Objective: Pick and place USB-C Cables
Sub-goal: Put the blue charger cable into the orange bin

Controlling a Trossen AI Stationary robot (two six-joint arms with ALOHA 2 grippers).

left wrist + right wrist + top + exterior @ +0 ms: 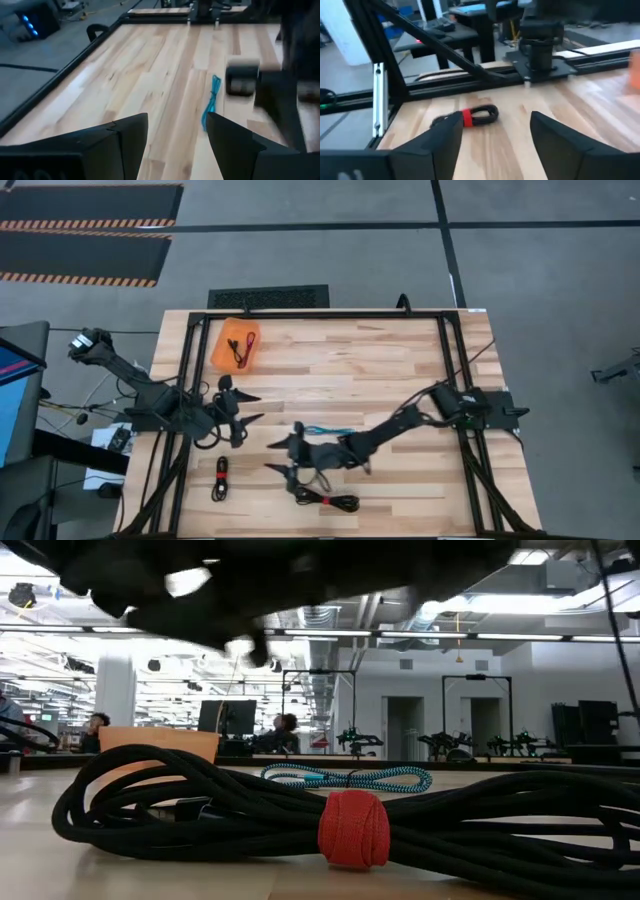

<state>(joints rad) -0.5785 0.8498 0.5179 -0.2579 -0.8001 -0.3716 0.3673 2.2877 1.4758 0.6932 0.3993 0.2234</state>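
Teal braided cable (328, 430); black cable with red tie (221, 478); orange bin (236, 345) (pale wood table (380, 370)).

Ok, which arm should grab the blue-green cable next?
Probably left. The left gripper is open and faces the teal cable straight ahead; the right gripper points away from it.
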